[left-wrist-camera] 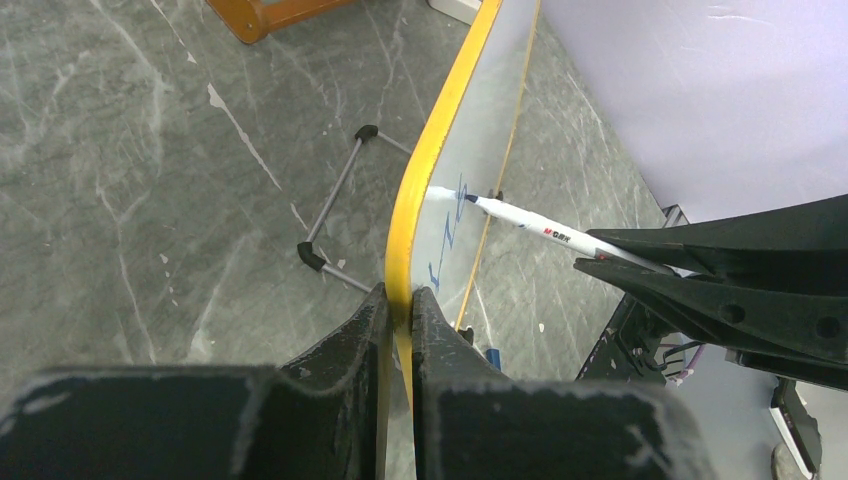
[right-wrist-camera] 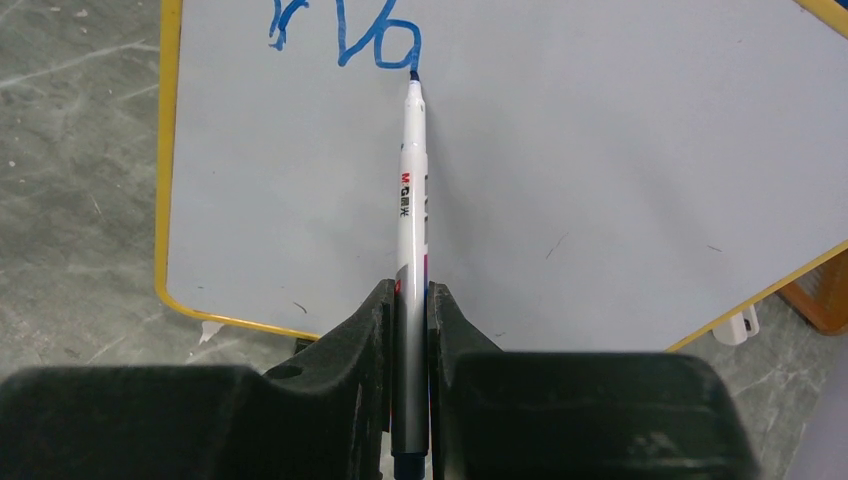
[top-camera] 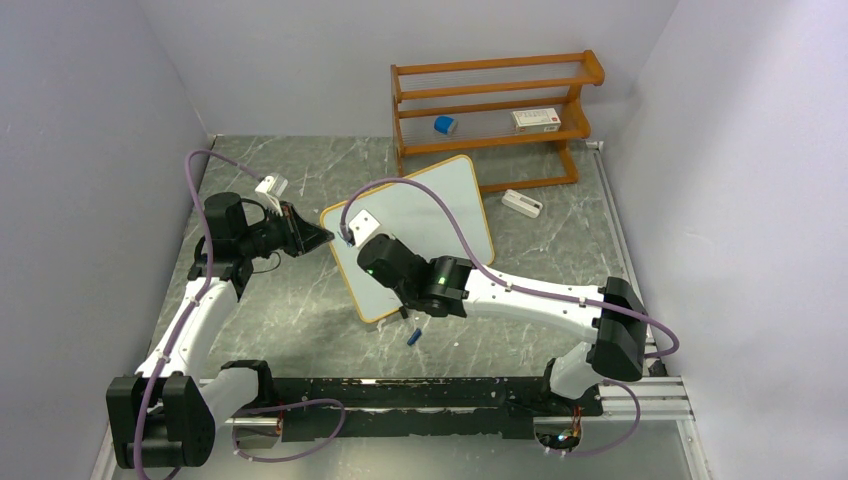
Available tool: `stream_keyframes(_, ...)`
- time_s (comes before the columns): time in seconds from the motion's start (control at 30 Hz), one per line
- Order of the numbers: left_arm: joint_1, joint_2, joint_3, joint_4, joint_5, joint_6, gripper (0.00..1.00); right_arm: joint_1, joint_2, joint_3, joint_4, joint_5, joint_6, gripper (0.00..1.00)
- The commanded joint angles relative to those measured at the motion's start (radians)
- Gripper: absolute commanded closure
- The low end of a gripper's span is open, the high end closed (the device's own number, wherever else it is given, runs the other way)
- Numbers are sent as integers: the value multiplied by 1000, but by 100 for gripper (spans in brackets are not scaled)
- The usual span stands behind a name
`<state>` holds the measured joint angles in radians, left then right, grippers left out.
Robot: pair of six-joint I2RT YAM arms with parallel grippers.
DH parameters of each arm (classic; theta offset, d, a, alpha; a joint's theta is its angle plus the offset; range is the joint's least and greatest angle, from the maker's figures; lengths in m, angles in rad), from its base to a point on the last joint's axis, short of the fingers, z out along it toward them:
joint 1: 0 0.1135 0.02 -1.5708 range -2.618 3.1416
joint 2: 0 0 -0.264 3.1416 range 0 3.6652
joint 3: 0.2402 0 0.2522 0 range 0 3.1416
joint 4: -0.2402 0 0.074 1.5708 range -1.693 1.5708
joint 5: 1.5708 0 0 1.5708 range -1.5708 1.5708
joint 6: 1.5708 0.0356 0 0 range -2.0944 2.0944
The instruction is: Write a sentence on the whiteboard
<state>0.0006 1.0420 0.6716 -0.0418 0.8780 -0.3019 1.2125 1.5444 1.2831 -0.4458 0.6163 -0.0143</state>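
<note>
The whiteboard (top-camera: 440, 210) stands tilted on the marble table, its yellow-orange frame (left-wrist-camera: 428, 180) edge-on in the left wrist view. My left gripper (left-wrist-camera: 400, 300) is shut on that frame at the board's left edge (top-camera: 318, 237). A white marker (right-wrist-camera: 412, 190) is clamped by its barrel in my right gripper (right-wrist-camera: 410, 290), which is shut. The marker's tip touches the board beside a few blue strokes of the sentence (right-wrist-camera: 375, 40). The same marker (left-wrist-camera: 530, 222) and blue strokes (left-wrist-camera: 445, 255) show in the left wrist view. Seen from above, my right gripper (top-camera: 352, 240) covers the writing.
An orange wooden rack (top-camera: 495, 110) stands behind the board with a blue object (top-camera: 445, 125) and a white box (top-camera: 537, 119) on its shelf. A white object (top-camera: 522, 203) lies right of the board. A small blue cap (top-camera: 413, 337) lies by the board's near corner. The board's wire feet (left-wrist-camera: 330, 215) stick out behind.
</note>
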Motion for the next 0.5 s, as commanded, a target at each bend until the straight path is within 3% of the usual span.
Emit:
stream_keyframes(0.0, -17, 21, -3, -59, -1, 29, 95, -9, -26, -16, -31, 1, 13, 100)
stream_keyframes(0.47, -17, 21, -2, -64, -5, 31, 95, -10, -42, -27, -10, 46, 13, 100)
